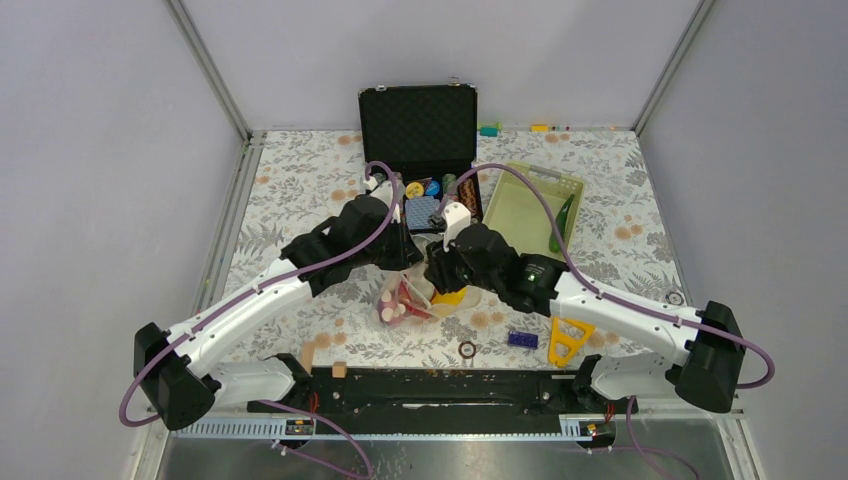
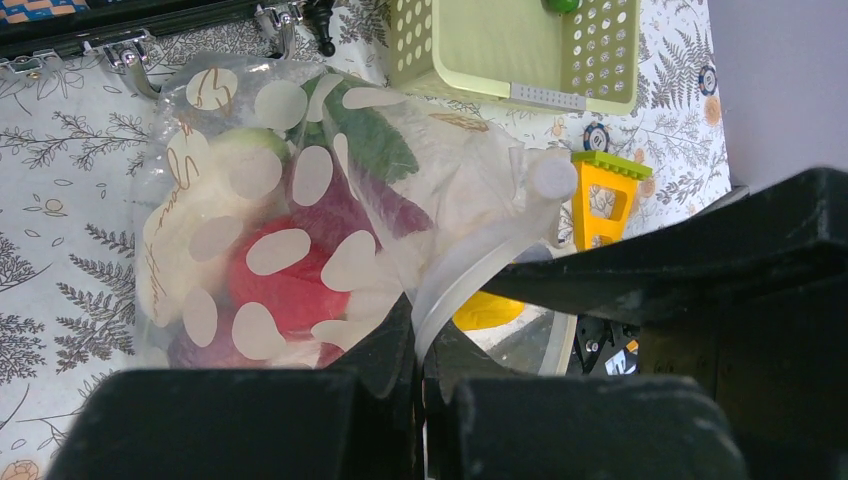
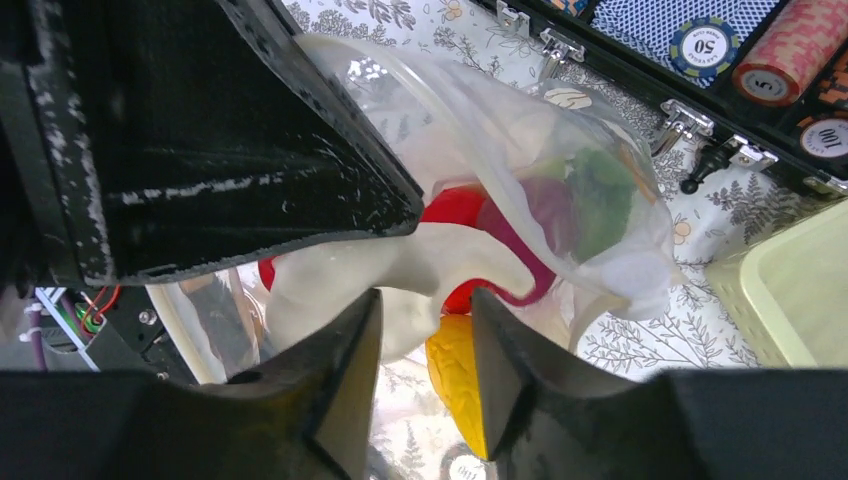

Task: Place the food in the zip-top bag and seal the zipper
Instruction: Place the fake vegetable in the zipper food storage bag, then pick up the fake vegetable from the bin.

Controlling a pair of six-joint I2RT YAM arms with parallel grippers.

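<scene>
Left gripper [image 2: 418,335] pinches the zip-top bag [image 2: 300,200]; right gripper [image 3: 425,350] seemingly releases a white food item into it

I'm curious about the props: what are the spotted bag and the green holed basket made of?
The zip-top bag looks like thin, soft, glossy clear plastic: it wrinkles and food shows through. The basket seems rigid, matte pale-green plastic, judging by straight moulded walls and even holes.
</scene>
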